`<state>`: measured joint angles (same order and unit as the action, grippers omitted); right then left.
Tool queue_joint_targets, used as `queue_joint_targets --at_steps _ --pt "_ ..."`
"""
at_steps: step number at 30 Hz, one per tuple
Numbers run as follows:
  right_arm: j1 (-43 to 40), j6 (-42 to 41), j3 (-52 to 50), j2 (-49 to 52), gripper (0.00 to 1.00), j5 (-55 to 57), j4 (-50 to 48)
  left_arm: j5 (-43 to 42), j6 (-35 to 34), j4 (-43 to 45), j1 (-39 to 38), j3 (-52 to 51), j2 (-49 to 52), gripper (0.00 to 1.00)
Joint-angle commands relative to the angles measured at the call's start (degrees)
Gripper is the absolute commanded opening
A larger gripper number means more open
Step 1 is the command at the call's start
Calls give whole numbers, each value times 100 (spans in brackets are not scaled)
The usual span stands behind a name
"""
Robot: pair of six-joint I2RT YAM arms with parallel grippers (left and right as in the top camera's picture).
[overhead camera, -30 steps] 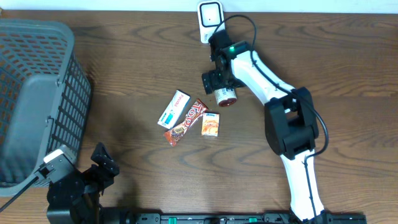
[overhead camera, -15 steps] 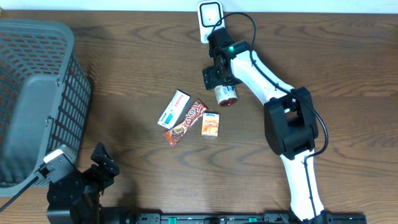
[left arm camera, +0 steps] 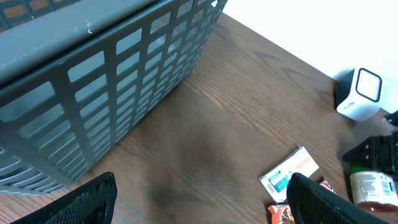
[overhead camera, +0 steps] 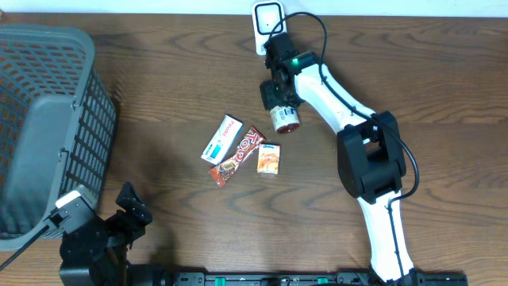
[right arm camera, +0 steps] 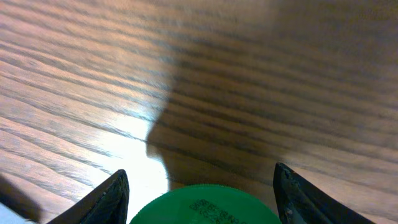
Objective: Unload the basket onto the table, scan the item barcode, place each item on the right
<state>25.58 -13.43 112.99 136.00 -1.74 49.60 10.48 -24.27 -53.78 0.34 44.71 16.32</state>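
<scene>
Green-lidded jar [overhead camera: 286,119] rested on the wooden table [overhead camera: 159,95], near the white scanner [overhead camera: 268,17]. Its lid [right arm camera: 205,204] sat between the right gripper's [overhead camera: 274,94] fingers [right arm camera: 112,194]; they pinched it. The left gripper [left arm camera: 202,183] stood wide and empty beside the grey basket [overhead camera: 48,119].
</scene>
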Motion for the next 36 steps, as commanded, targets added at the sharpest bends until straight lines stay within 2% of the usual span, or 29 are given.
queue_joint_targets --at_steps 1,9,13,16,20,31,36 --pt "0 -22 452 -76 53 -26 81 31 -70 -2 28 28 -24 88" --pt "0 -22 1287 -76 42 -28 813 31 -70 -4 28 28 -24 88" --pt "0 -24 1329 -76 35 -28 1128 31 -70 -4 28 28 -24 88" --pt "0 -22 1329 -76 34 -26 1202 33 -70 -4 28 28 -24 88" --pt "0 -22 1329 -76 35 20 953 33 -70 -4 28 28 -24 88" --pt "79 -22 1314 -76 29 44 44 31 -70 -4 28 28 -24 88" --pt "236 -22 1309 -76 29 455 -417 33 -70 -4 28 28 -24 88"
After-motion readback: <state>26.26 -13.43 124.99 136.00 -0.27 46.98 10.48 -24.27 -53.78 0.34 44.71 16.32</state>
